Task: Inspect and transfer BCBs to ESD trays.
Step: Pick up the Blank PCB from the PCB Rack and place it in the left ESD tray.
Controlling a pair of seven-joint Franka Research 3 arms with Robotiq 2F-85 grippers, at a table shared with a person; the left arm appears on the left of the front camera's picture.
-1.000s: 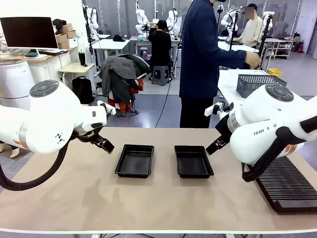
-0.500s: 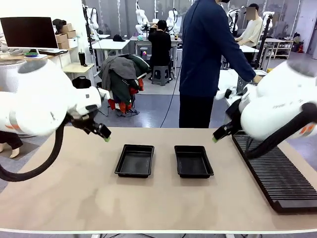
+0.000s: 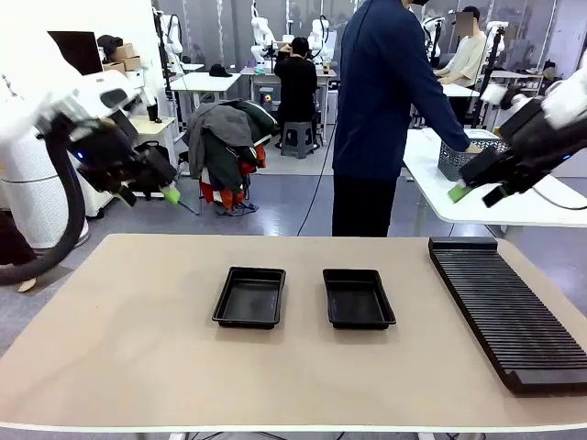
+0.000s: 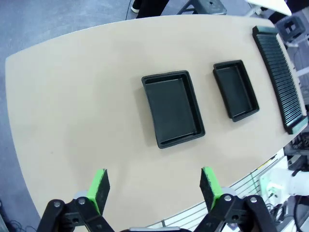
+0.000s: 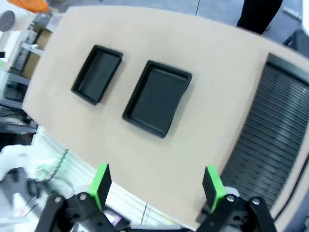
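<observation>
Two empty black ESD trays lie side by side mid-table, the left tray [image 3: 249, 297] [image 4: 173, 108] [image 5: 98, 73] and the right tray [image 3: 358, 298] [image 4: 235, 90] [image 5: 158, 98]. The BCBs are out of view. My left gripper [image 3: 163, 193] [image 4: 155, 187] hangs open high over the table's left part, with nothing between its green pads. Over the right part, my right gripper [image 3: 479, 191] [image 5: 157, 186] is raised just as high, open and empty. Both wrist views look down on the trays from well above.
A long black ribbed rack [image 3: 504, 310] [image 4: 279, 72] [image 5: 273, 128] runs along the table's right side. A person in dark blue [image 3: 385, 110] stands at the far edge, a hand at a grey mesh basket [image 3: 470, 151] on a white side table.
Both arms have lifted from beside the trays and swung up and outward to the table's sides. The rack, half hidden a second ago, shows in full.
</observation>
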